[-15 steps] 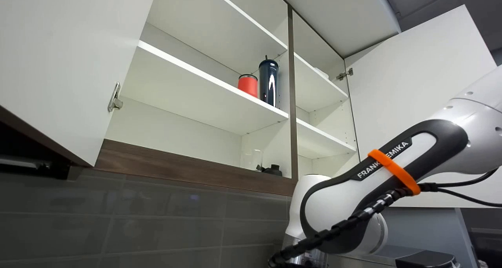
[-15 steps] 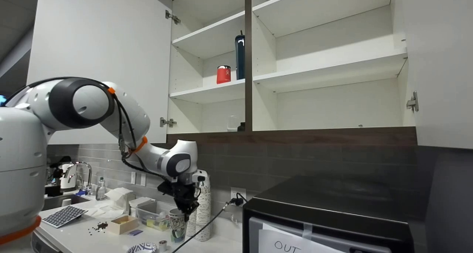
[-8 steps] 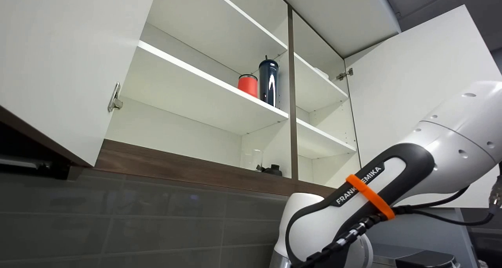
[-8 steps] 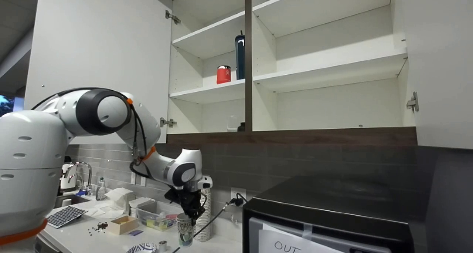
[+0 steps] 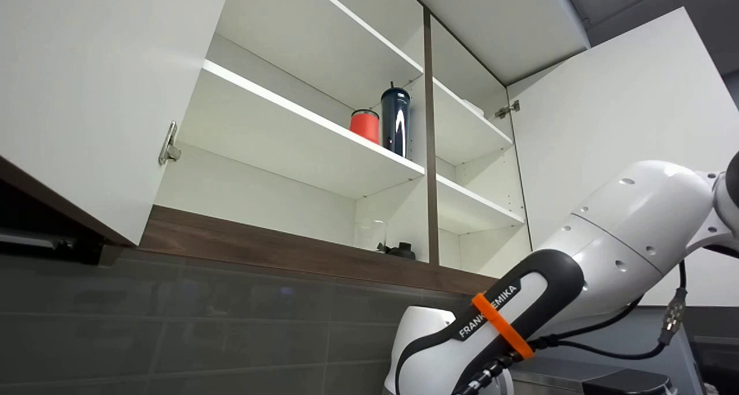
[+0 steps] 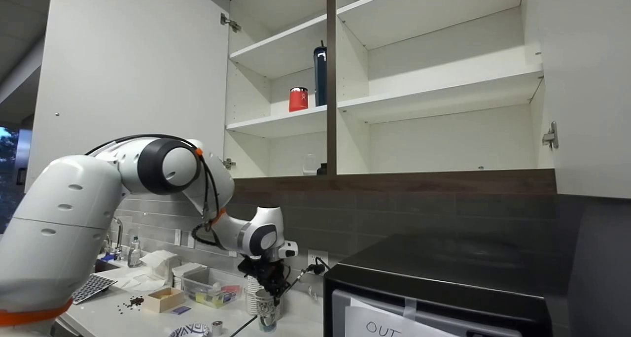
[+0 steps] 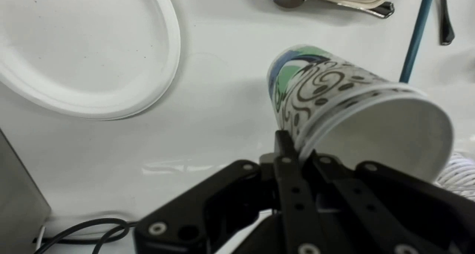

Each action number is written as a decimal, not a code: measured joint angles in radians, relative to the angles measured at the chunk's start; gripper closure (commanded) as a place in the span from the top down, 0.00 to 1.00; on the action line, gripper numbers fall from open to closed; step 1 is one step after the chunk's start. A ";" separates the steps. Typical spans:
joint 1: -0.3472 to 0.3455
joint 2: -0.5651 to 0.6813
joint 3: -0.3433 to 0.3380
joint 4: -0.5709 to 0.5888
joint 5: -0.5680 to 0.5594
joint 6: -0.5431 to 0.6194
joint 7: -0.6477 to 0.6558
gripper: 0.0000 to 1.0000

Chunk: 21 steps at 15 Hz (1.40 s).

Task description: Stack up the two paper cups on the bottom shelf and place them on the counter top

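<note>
The two paper cups (image 7: pixel 326 87) are nested, with two white rims showing one inside the other in the wrist view. They have a dark swirl pattern and a green and blue base end. My gripper (image 7: pixel 301 150) is shut on their rims, one finger outside the wall and one inside the mouth. In an exterior view the cups (image 6: pixel 266 310) hang below the gripper (image 6: pixel 277 292), low over the counter top (image 6: pixel 128 323); whether they touch it I cannot tell. The bottom shelf (image 5: pixel 277 250), with its brown front edge, carries a clear glass and a dark object.
A white plate (image 7: pixel 96 53), a teal rod (image 7: pixel 417 38) and a spoon (image 7: pixel 289 0) lie on the counter. Stacked white cups (image 6: pixel 252 297) stand close behind the held ones. A black cable (image 6: pixel 244 325) crosses the counter, left of a black appliance (image 6: pixel 434 287).
My arm has swung over and sunk a little, carrying the cups: rightward in the view that shows the counter, leftward and down in the view from below. The grip has stayed.
</note>
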 measured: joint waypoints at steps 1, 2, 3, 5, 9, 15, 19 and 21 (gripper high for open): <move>0.000 0.020 -0.010 0.018 -0.005 0.000 0.015 0.01; 0.000 0.040 -0.020 0.036 -0.008 0.000 0.032 0.01; 0.000 0.059 -0.030 0.051 -0.009 0.000 0.049 0.01; 0.000 0.097 -0.050 0.079 -0.010 0.000 0.079 0.01; 0.000 0.166 -0.084 0.122 -0.010 0.000 0.132 0.01; -0.001 0.242 -0.107 0.165 0.000 0.000 0.212 0.01; -0.001 0.272 -0.113 0.181 0.000 0.000 0.243 0.01; -0.001 0.280 -0.114 0.188 0.002 0.000 0.253 0.31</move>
